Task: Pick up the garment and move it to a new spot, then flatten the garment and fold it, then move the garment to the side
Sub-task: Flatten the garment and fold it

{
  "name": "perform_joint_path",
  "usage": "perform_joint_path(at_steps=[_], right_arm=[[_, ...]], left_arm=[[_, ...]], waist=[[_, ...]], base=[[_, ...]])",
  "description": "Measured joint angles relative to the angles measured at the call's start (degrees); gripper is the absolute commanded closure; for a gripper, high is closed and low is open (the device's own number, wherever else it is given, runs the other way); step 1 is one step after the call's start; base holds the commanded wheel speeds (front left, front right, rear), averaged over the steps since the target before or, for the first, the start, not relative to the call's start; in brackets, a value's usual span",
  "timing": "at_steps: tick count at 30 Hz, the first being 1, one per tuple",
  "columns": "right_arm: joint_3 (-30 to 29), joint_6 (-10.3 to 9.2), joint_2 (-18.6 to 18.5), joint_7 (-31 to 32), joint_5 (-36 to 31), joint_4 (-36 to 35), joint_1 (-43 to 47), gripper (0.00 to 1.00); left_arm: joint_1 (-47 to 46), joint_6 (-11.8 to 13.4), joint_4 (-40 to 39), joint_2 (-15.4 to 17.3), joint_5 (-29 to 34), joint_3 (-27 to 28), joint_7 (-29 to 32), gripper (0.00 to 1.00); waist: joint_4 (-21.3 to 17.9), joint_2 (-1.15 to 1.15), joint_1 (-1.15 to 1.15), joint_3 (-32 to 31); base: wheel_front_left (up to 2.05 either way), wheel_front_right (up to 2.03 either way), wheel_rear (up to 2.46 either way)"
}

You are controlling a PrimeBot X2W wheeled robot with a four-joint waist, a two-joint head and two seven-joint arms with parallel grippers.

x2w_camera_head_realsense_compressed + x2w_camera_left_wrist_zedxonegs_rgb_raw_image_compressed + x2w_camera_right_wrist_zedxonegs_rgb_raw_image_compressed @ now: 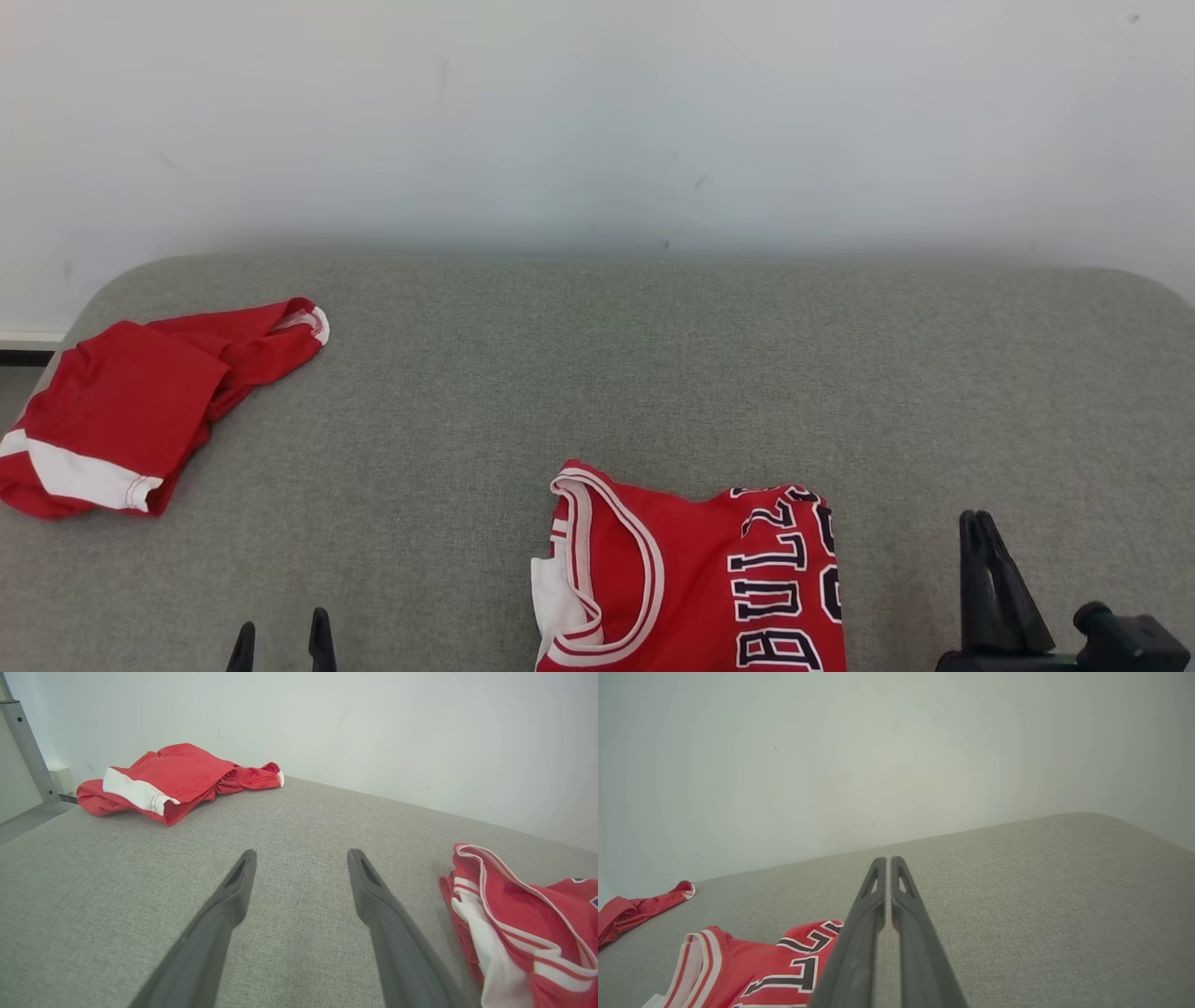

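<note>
jersey (691,579): red, sleeveless, with white and red striped trim round the neck and dark, white-edged letters that begin "bul", lying sideways to me.
jersey state: folded over on itself, a little rumpled, a white patch showing at its left edge.
jersey place: on the grey cushion (653,373) straight in front of me, near its front edge, running off the bottom of my head view.
shorts (131,411): red, with a broad white band along one hem.
shorts state: crumpled, partly doubled over, not flat.
shorts place: far to my left on the same cushion, at its left edge, well apart from the jersey.
</note>
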Motion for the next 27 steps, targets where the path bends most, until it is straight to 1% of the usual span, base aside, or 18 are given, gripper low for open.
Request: perform_joint_path(at_steps=[10, 14, 20, 27], right_arm=[[0.40, 0.00, 0.43, 0.00, -0.37, -2.86, 5.58, 0.00], [0.57, 0.00, 0.52, 0.00, -2.34, -2.65, 6.81, 0.00], [0.03, 0.00, 0.92, 0.00, -2.88, -2.29, 7.08, 0.00], [0.03, 0.00, 1.30, 0.00, -3.46, -1.96, 7.37, 0.00]], left_arm=[[1.26, -0.11, -3.26, -0.01, 2.23, 0.73, 0.00, 0.00], [1.44, 0.07, -4.34, 0.00, 4.11, 0.10, 0.00, 0.00], [2.15, 0.69, -5.34, 0.00, 6.08, -0.42, 0.00, 0.00], [3.42, 0.64, -5.93, -0.01, 8.24, -0.27, 0.00, 0.00]], waist=[[-2.69, 0.00, 0.00, -0.52], [-3.38, 0.00, 0.00, -0.49], [-3.51, 0.00, 0.00, -0.29], [-3.20, 0.00, 0.00, -0.39]], base=[[0.00, 0.00, 0.00], [0.00, 0.00, 0.00], [0.00, 0.00, 0.00], [0.00, 0.00, 0.00]])
